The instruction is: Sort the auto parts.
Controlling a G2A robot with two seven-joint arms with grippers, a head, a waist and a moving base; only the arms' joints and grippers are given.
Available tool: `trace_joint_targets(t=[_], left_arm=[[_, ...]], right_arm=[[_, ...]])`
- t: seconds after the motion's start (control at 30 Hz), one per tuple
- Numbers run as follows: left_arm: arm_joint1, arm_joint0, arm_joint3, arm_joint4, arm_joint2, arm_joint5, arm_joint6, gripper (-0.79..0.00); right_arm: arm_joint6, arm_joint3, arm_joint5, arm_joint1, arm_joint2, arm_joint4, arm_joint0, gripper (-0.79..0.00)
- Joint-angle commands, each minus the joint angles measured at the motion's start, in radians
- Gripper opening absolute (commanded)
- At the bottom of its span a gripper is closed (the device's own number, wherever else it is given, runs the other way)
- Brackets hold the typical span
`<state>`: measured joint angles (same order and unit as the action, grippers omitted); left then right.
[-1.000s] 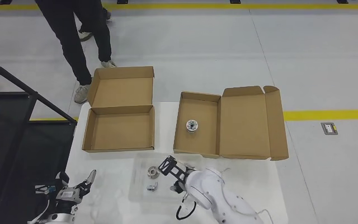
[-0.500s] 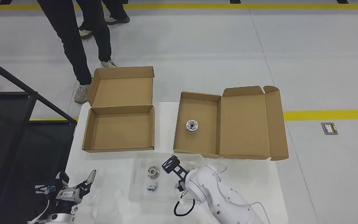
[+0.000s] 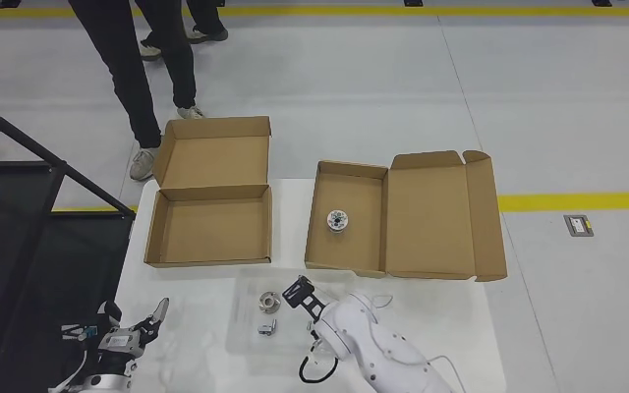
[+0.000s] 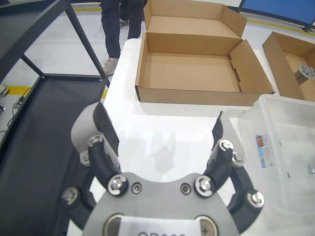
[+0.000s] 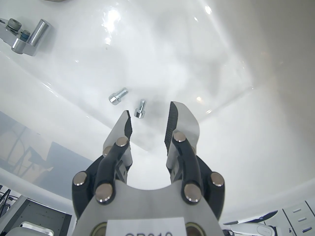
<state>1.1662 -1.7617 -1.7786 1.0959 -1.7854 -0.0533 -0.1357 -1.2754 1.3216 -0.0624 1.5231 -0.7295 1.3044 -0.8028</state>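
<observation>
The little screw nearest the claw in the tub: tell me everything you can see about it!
The screw is small, shiny and silver, and looks like metal. It has a round cap head and a short threaded stem. It lies on its side on the floor of the clear plastic tub, head end toward the open right claw. It sits just in front of one fingertip, not gripped. A second screw lies close beside it, apart.

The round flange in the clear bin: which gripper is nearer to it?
Right. The right gripper is over the bin, close to the flange; the left gripper is outside it, over the table.
</observation>
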Motion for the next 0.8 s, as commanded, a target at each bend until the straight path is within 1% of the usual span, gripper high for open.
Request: trace_joint_targets(t=[0.0, 0.23, 0.33, 0.6, 0.77], left_arm=[[0.0, 0.0, 0.0, 0.0, 0.0, 0.0, 0.0, 0.0], [0.0, 0.0, 0.0, 0.0, 0.0, 0.0, 0.0, 0.0], [0.0, 0.0, 0.0, 0.0, 0.0, 0.0, 0.0, 0.0], [0.0, 0.0, 0.0, 0.0, 0.0, 0.0, 0.0, 0.0], [0.0, 0.0, 0.0, 0.0, 0.0, 0.0, 0.0, 0.0]], right_arm=[[-0.005, -0.006, 0.002, 0.002, -0.001, 0.0, 0.001, -0.437], [-0.003, -0.028, 0.01, 0.012, -0.003, -0.004, 0.009, -0.468], [0.0, -0.049, 0.017, 0.017, -0.005, -0.012, 0.016, -0.511], [0.006, -0.085, 0.021, 0.031, -0.004, -0.026, 0.026, -0.529], [0.003, -0.112, 0.017, 0.041, 0.0, -0.032, 0.037, -0.591]])
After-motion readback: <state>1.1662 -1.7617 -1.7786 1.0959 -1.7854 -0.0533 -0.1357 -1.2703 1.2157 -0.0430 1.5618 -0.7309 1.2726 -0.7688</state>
